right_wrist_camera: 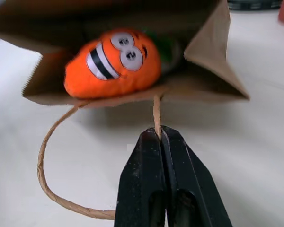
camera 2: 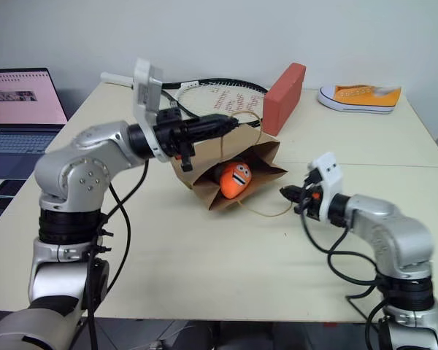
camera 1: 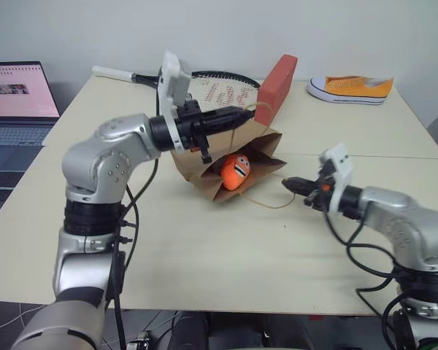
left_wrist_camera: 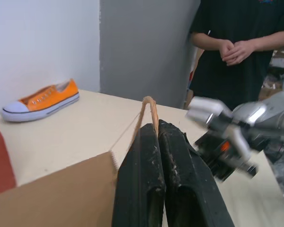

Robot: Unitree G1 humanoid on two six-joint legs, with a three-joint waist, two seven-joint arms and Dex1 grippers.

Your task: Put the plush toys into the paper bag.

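Observation:
The brown paper bag (camera 1: pixel 201 173) lies on its side on the table, with its mouth towards my right arm. An orange carrot plush toy (camera 1: pixel 235 170) with a grinning face rests just inside the mouth, and in the right wrist view the carrot (right_wrist_camera: pixel 113 64) sits on the bag's lower wall. My left gripper (camera 1: pixel 248 113) is above the bag, shut on the upper loop handle (left_wrist_camera: pixel 150 106). My right gripper (camera 1: pixel 286 184) is low in front of the mouth, shut on the lower loop handle (right_wrist_camera: pixel 47 161), which trails across the table.
A red block (camera 1: pixel 276 86) stands right behind the bag, and a tennis racket (camera 1: pixel 204 86) lies beside it. An orange-and-white sneaker (camera 1: pixel 350 87) sits at the far right. A laptop (camera 1: pixel 14 102) is off the table's left. A person (left_wrist_camera: pixel 236 47) stands beyond the right edge.

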